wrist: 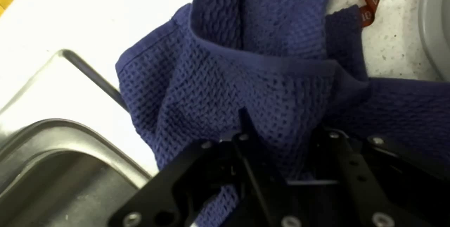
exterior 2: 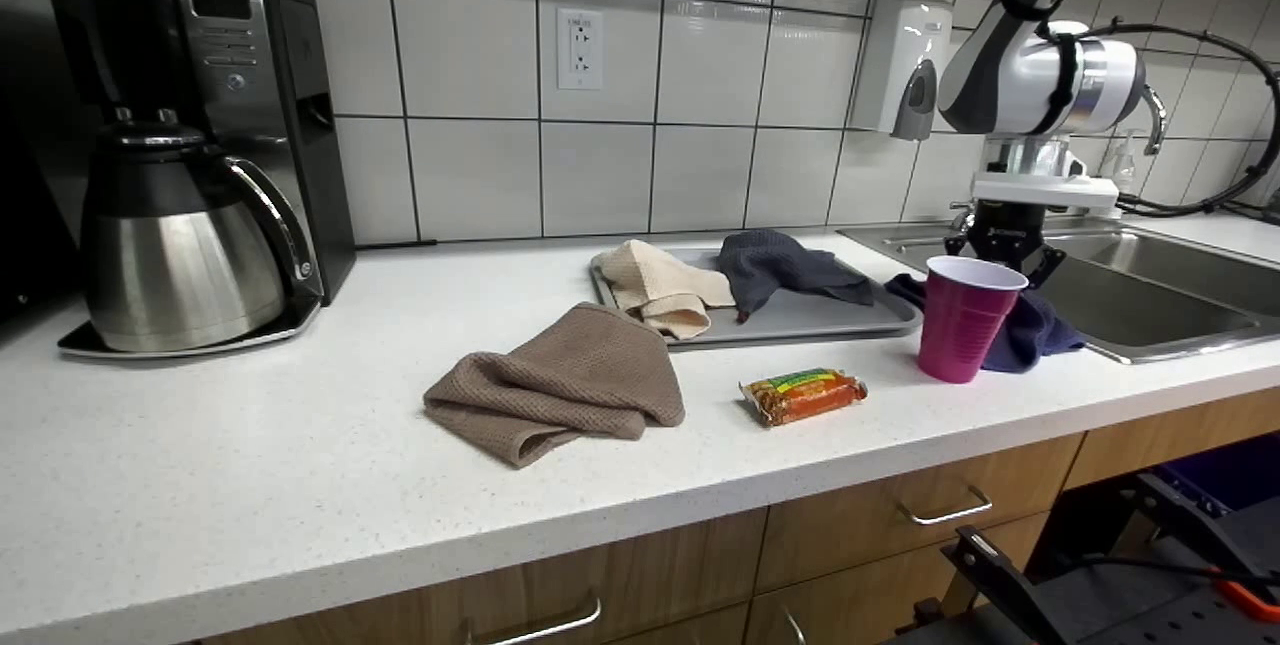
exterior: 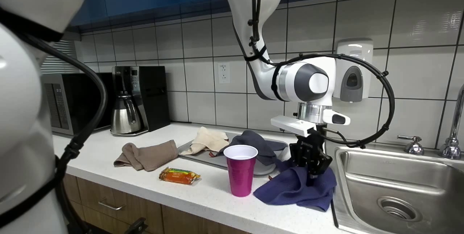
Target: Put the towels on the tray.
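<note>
The purple-blue towel point(exterior: 297, 190) lies bunched on the counter between the tray and the sink; it fills the wrist view point(wrist: 225, 75). My gripper point(exterior: 310, 180) points down into it. In the wrist view the gripper's fingers point(wrist: 280, 121) are apart, with loose towel cloth between them; the right fingertip is hidden in dark folds. The grey tray point(exterior 2: 810, 317) holds the cream towel point(exterior 2: 665, 287) at one end and the dark grey towel point(exterior 2: 785, 270) at the other. The brown towel point(exterior 2: 580, 380) lies on the counter beside the tray.
A pink cup point(exterior: 241, 174) stands upright close to the tray and purple-blue towel. A snack packet point(exterior: 179, 176) lies near the counter's front edge. The sink point(exterior: 395, 183) borders the towel. A coffee maker point(exterior 2: 190, 155) stands at the far end; a soap dispenser point(exterior: 353, 69) hangs on the wall.
</note>
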Available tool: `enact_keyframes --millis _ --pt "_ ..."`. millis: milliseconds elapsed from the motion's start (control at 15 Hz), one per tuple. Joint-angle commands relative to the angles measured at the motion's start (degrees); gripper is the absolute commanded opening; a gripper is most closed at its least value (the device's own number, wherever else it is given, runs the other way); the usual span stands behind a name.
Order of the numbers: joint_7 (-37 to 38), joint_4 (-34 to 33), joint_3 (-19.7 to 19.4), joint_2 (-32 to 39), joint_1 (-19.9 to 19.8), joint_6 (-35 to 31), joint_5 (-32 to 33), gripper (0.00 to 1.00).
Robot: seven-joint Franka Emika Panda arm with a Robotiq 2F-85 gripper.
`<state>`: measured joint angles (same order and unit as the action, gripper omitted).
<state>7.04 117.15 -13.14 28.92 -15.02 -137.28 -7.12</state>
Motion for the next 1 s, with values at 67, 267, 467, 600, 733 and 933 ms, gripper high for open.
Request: enact_keyframes --millis 67,267,467,600,733,933 --pt "-0.9 1.8 0.7 -4.4 0.2 -0.2 -0.3 0.01" --pt "-1.3 2.5 0.9 -6.5 0.3 -0.3 -0.2 0.03" --pt "-1.7 3.5 1.0 -8.5 0.4 -0.4 -0.4 0.03" --pt "-2.0 3.9 1.1 -9.7 0.5 -0.4 -0.6 0.03" --pt "-2.1 4.3 1.1 -10.9 0.7 -0.2 -0.5 0.03" --pt "-2.5 4.3 1.3 -12.7 0.8 0.2 -0.8 0.03"
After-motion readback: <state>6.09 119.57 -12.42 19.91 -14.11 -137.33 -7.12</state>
